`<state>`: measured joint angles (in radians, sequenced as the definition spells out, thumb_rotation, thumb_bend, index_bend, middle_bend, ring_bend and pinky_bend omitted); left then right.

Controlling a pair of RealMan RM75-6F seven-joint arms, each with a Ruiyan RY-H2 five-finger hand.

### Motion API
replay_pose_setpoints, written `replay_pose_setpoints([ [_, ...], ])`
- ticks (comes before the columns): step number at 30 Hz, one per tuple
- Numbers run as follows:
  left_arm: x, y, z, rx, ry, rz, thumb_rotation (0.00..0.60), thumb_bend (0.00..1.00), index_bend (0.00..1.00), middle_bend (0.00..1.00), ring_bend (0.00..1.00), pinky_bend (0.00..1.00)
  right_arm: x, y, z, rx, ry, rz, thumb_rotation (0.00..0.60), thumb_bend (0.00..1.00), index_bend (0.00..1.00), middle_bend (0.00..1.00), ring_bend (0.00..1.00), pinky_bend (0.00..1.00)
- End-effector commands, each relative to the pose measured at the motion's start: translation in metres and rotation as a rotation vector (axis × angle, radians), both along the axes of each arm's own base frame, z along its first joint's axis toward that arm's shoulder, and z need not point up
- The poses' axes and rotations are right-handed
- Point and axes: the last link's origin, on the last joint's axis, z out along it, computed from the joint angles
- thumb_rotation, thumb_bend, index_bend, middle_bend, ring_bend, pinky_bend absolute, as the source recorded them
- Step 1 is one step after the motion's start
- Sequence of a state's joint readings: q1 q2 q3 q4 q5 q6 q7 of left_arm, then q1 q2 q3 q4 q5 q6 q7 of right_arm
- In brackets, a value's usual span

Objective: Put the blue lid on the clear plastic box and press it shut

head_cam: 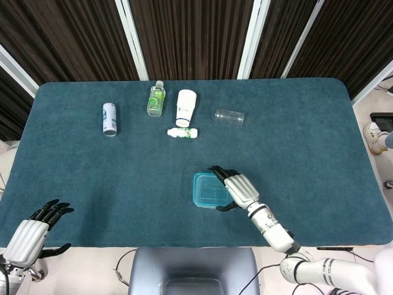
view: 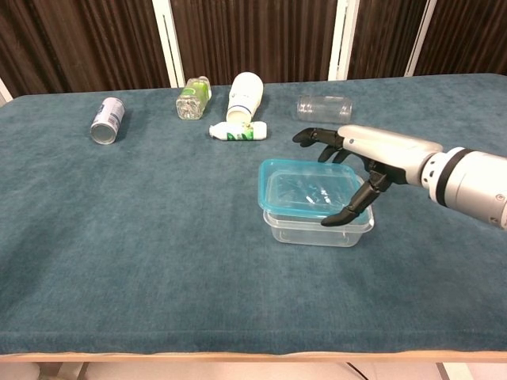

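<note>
The translucent blue lid [view: 305,190] sits atop the clear plastic box [view: 317,228] on the teal felt table [view: 142,229], overhanging slightly leftward. The right hand [view: 356,162] grips the lid's right edge between thumb and dark fingers. The left hand [head_cam: 34,230] hovers empty, fingers apart, at the table's near left corner.

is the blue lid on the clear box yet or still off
On. The blue plastic lid lies over the clear plastic box, shifted a little left, with the right hand above it. Whether it has snapped shut cannot be told.

Silver can [head_cam: 109,118], green bottle [head_cam: 156,99], white cup [head_cam: 185,107], small white bottle [head_cam: 183,132], clear jar [head_cam: 229,117], all lying on teal tablecloth [head_cam: 92,172]
</note>
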<state>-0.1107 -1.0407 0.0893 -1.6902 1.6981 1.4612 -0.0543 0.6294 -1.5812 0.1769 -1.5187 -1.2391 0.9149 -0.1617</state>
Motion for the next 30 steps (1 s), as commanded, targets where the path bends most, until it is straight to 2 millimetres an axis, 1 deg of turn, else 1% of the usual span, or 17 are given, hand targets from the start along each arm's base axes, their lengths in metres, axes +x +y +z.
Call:
replay_pose_setpoints([
  [1, 0.0002, 0.0000, 0.0001, 0.000, -0.001, 0.000, 0.600, 0.40, 0.27, 0.19, 0.11, 0.29, 0.0014, 0.0001, -0.0013, 0.004, -0.006, 0.000, 0.600, 0.49, 0.10, 0.18, 0.23, 0.31],
  [5, 0.0003, -0.0003, 0.0000, 0.001, 0.000, -0.002, 0.600, 0.40, 0.27, 0.19, 0.11, 0.29, 0.0031, 0.0011, -0.0029, 0.014, -0.013, 0.003, 0.600, 0.48, 0.09, 0.18, 0.23, 0.31],
  [8, 0.0003, -0.0005, 0.0000, -0.001, 0.000, -0.001, 0.600, 0.40, 0.27, 0.19, 0.11, 0.29, 0.0038, 0.0021, -0.0035, 0.018, -0.016, 0.004, 0.600, 0.44, 0.09, 0.17, 0.23, 0.31],
  [13, 0.0009, -0.0010, 0.0005, 0.002, -0.002, -0.006, 0.600, 0.40, 0.27, 0.19, 0.11, 0.29, 0.0046, 0.0026, -0.0047, 0.020, -0.021, 0.003, 0.600, 0.43, 0.09, 0.17, 0.23, 0.31],
  [21, 0.0014, -0.0017, 0.0004, 0.001, -0.001, -0.009, 0.600, 0.40, 0.27, 0.19, 0.11, 0.29, 0.0036, 0.0046, -0.0046, 0.023, -0.019, 0.003, 0.600, 0.37, 0.08, 0.16, 0.21, 0.29],
  [24, 0.0014, -0.0018, 0.0004, 0.001, -0.001, -0.009, 0.600, 0.40, 0.27, 0.19, 0.11, 0.29, 0.0031, 0.0047, -0.0039, 0.021, -0.017, 0.004, 0.600, 0.37, 0.07, 0.15, 0.19, 0.28],
  [28, 0.0014, -0.0017, 0.0000, -0.001, 0.001, -0.009, 0.600, 0.40, 0.27, 0.19, 0.11, 0.29, 0.0033, 0.0047, -0.0037, 0.023, -0.019, 0.002, 0.600, 0.33, 0.06, 0.13, 0.17, 0.27],
  [30, 0.0015, -0.0020, -0.0001, -0.002, 0.002, -0.010, 0.600, 0.40, 0.27, 0.19, 0.11, 0.29, 0.0036, 0.0049, -0.0039, 0.025, -0.022, 0.001, 0.600, 0.32, 0.06, 0.13, 0.17, 0.27],
])
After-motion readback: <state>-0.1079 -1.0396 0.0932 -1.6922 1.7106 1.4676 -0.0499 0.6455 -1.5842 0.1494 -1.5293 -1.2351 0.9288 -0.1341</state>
